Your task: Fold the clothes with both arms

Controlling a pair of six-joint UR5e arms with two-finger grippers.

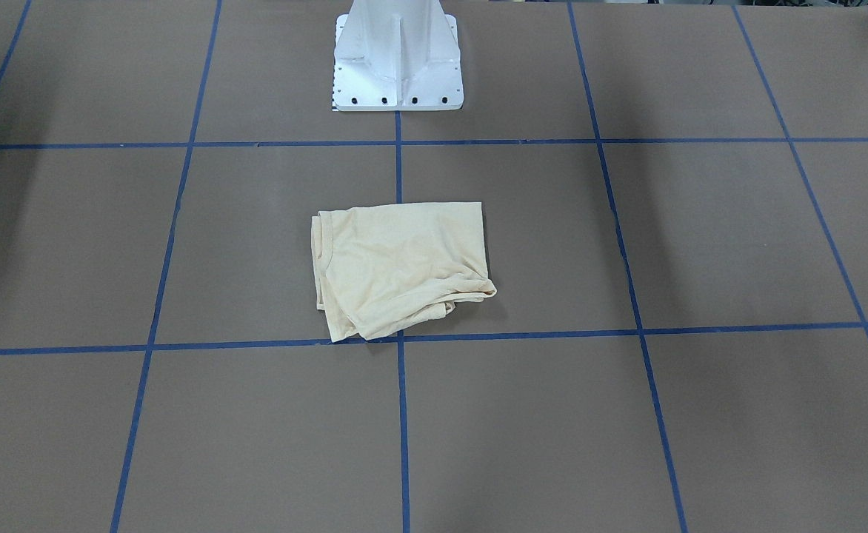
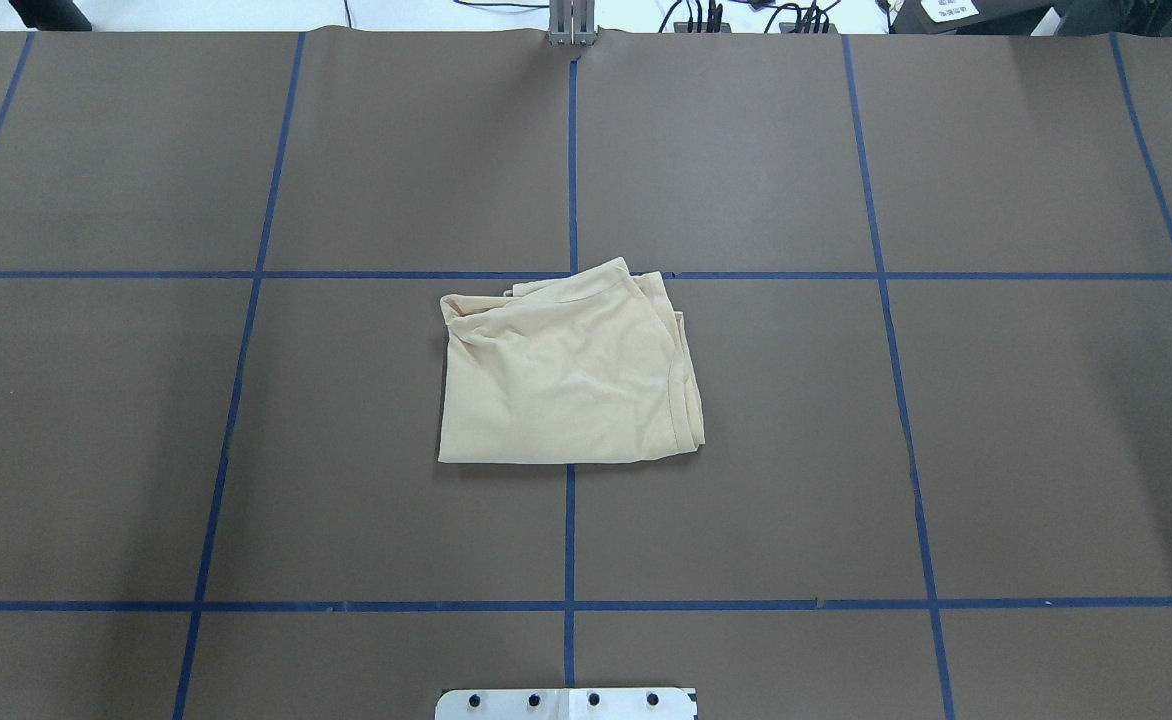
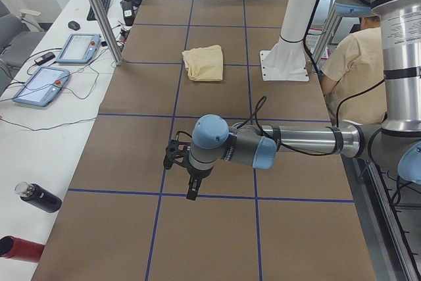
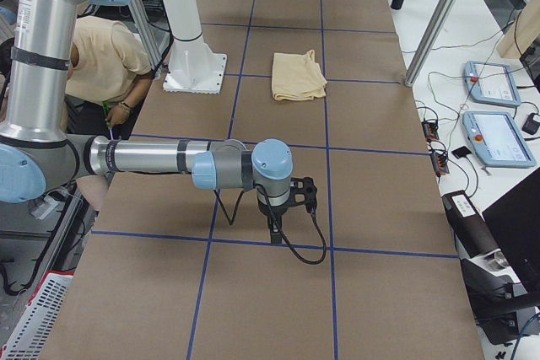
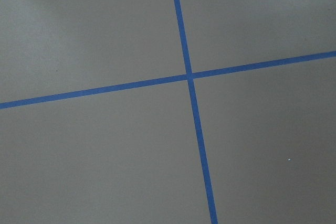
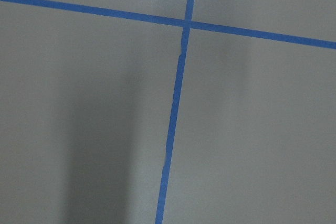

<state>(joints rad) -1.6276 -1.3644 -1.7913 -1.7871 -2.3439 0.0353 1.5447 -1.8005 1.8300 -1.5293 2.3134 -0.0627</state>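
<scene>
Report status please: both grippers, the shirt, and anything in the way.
Left gripper and right gripper: over opposite ends of the table, open or shut unclear. Shirt: folded, at centre, clear of both. Nothing on it.

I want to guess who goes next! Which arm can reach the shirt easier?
Right, barely. The shirt straddles the middle tape line; the left gripper and right gripper hang far off, but its layered edges face the right side.

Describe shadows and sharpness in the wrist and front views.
Right wrist view: a broad soft shadow darkens the table lower left, tape slightly soft. Left wrist view: nearly even light, crisp tape. Front-facing view: faint shadow bands at both sides; the shirt casts a thin shadow.
</scene>
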